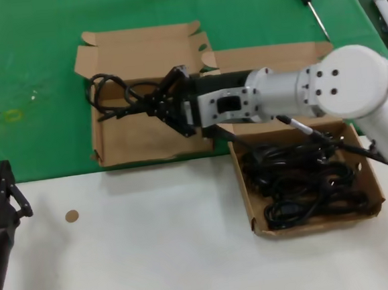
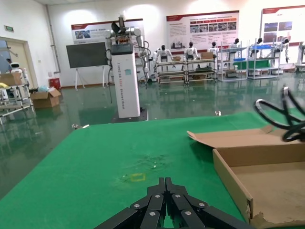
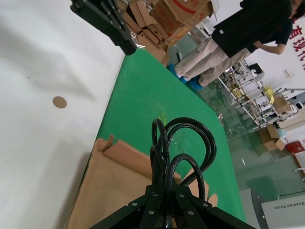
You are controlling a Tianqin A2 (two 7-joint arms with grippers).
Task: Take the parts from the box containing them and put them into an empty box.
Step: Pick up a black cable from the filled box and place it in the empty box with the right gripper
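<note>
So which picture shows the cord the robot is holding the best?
The head view: the held cord shows whole, hanging from the right gripper over the left box. The right wrist view shows only its loops up close. The left wrist view catches just a bit at the edge.

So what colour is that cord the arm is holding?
Glossy black cord, clearest in the right wrist view.

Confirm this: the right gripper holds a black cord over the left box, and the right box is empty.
Not quite. The right gripper does hold a cord over the left box, but the right box is not empty: the head view shows black cords piled inside it.
</note>
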